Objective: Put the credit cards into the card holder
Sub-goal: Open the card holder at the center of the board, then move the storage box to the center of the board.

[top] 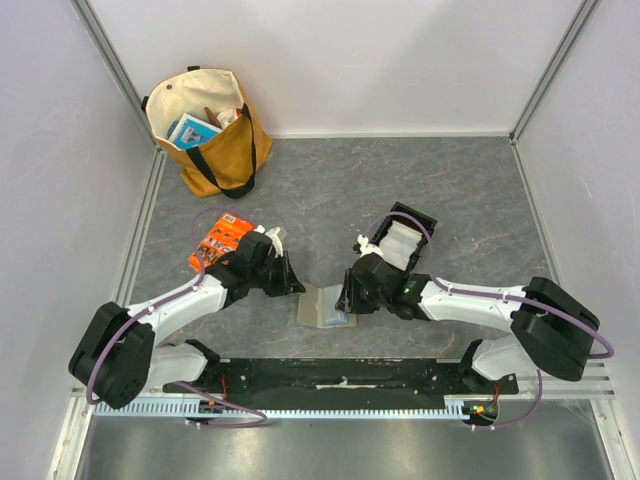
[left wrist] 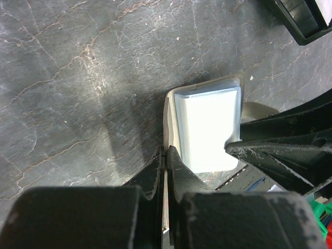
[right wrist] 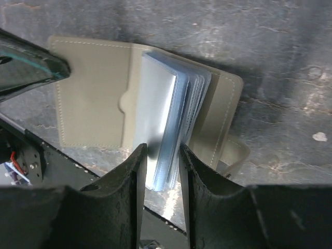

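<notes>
Left pincer [top: 292,282] together, clamped on the thin edge of the holder's left flap. Its wrist view shows the flap's rim nipped between both fingers [left wrist: 153,175], no gap. Holder [top: 324,306] lies on the bench [top: 450,180], opened with its left flap held up at a slant, pale inside up, about midway between the two arms. Flap is held up off the bench at the left, so the thing stands part-open.

At holder's middle: a pack of clear sleeves [right wrist: 192,98] stands up off the spine, fanned a little. A pale bluish-white leaf sits on the pack's left face. Card or bare sleeve, cannot tell. How many sleeves are filled, cannot tell either; the edges are too blurred.

Right pincer [right wrist: 161,151] is over holder's near edge, jaws part-way apart, one on each side of the pack's lower end. Both look close against it. Whether they truly press or only straddle, cannot tell.

Tray [top: 418,214] sits beyond holder and to its right, behind the right wrist. White cards [top: 400,243] are in it, a stack by the look.

Judgement: task under way, not finished. Holder is open with its left flap held raised, so that part is done. Step in hand seems to be working a card into the sleeves, or parting them. Left to do: the tray stack is yet to be moved over, likely one card at a time. Folding holder shut may follow, though the task does not ask it.
</notes>
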